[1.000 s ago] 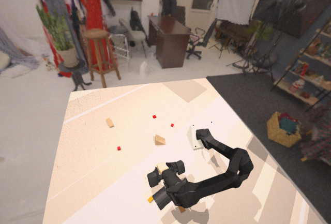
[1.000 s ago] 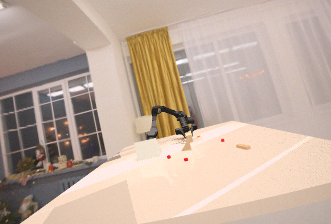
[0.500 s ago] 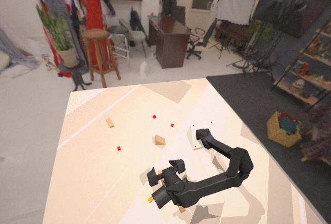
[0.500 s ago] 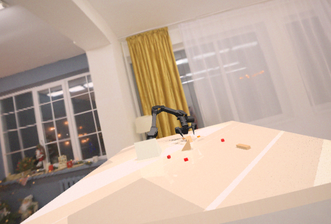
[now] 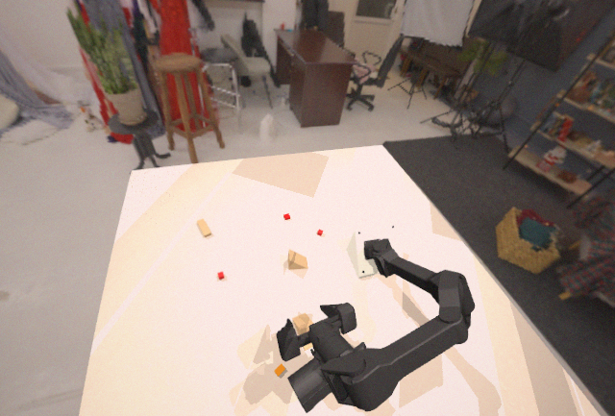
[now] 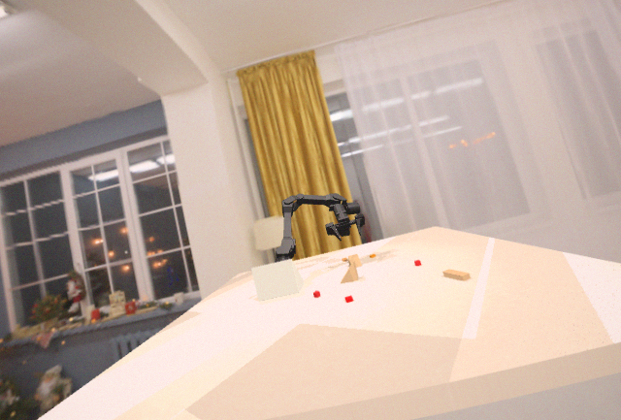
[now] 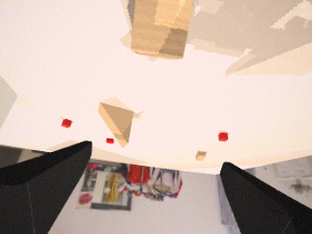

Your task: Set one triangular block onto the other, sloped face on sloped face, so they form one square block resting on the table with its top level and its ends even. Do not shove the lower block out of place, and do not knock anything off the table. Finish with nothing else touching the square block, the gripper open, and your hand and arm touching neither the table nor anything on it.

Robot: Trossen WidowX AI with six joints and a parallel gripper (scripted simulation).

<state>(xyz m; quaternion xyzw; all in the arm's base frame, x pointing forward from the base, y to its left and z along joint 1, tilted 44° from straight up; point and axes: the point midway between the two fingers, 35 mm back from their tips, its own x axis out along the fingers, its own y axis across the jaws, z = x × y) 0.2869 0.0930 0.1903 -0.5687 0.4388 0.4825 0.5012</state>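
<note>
One triangular block (image 5: 297, 259) (image 6: 349, 274) (image 7: 118, 121), light wood, is on the table near its middle, a sloped face showing. A second wooden block (image 5: 302, 322) (image 6: 355, 259) (image 7: 161, 30) is apart from it, below my gripper; the wrist view shows one long face at the top edge. Its full shape and its contact with the table are not clear. My gripper (image 5: 305, 314) (image 6: 350, 237) (image 7: 158, 158) is wide open and empty above the table, clear of both blocks in the wrist view. The two blocks are not joined.
A pale green wedge (image 5: 361, 258) (image 6: 276, 279) stands by the arm's base. Red cubes (image 5: 286, 216) (image 5: 319, 232) (image 5: 221, 275) lie around the triangular block. A tan block (image 5: 204, 228) (image 6: 455, 274) lies farther off. An orange cube (image 5: 280, 370) (image 6: 372, 255) lies near the gripper.
</note>
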